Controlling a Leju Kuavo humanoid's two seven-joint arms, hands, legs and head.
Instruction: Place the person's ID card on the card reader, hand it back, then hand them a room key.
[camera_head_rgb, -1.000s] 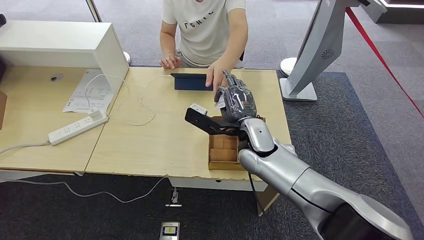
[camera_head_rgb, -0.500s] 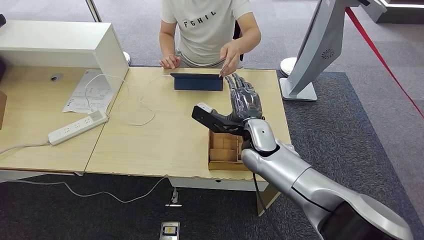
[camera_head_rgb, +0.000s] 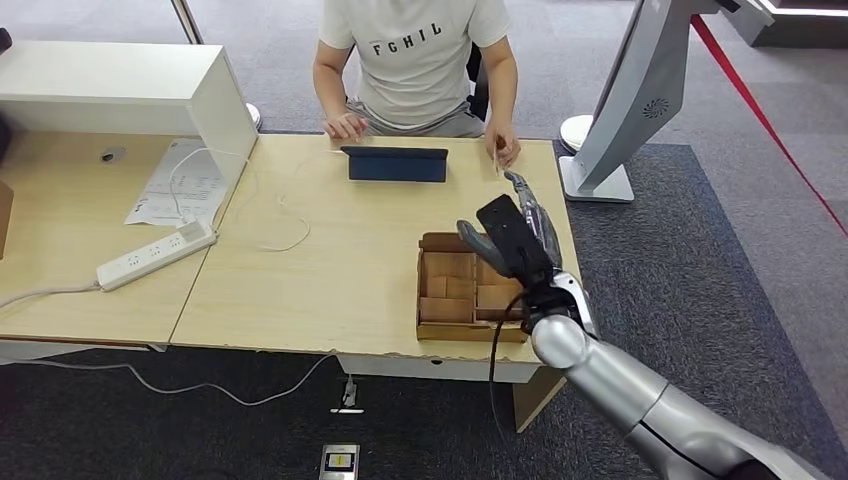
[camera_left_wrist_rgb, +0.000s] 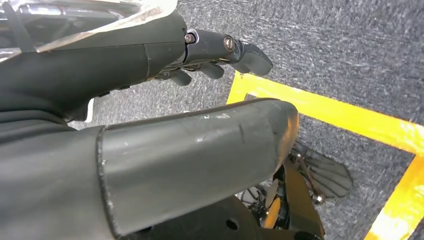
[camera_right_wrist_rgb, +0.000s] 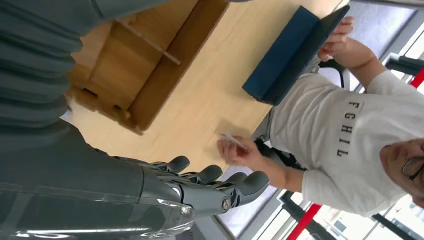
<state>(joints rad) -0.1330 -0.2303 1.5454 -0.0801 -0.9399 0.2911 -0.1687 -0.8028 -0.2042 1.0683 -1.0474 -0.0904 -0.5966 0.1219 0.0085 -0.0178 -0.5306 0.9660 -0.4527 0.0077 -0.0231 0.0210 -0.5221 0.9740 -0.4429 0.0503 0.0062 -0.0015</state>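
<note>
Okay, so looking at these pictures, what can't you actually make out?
- The card in the person's hand: blurred in the right wrist view and too small in the head view to tell ID from room key.
- The wooden tray: its right compartments are hidden behind the right hand in the head view.
- The left hand: its palm is turned away in the left wrist view.
- The paper near the power strip: print too small.

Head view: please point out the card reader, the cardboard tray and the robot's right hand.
card reader (camera_head_rgb: 397, 165): head view, middle of its dark blue front face.
cardboard tray (camera_head_rgb: 432, 330): head view, near rim.
right hand (camera_head_rgb: 515, 238): head view, back of the hand.
</note>
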